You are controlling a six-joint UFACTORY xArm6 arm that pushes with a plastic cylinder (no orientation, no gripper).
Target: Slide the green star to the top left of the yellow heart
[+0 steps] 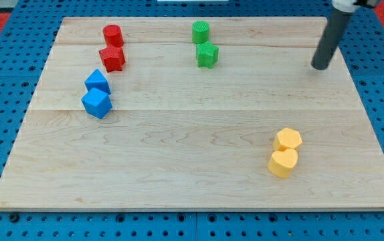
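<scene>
The green star (207, 55) lies near the top middle of the wooden board (192, 167), just below a green cylinder (201, 31). The yellow heart (283, 162) lies at the lower right, touching a yellow hexagon (288, 139) just above it. My tip (320, 67) rests on the board at the upper right, well to the right of the green star and far above the yellow blocks. It touches no block.
A red cylinder (113, 35) and a red star (112, 58) sit at the upper left. Two blue blocks (98, 82) (97, 102) lie below them. A blue pegboard (379, 87) surrounds the board.
</scene>
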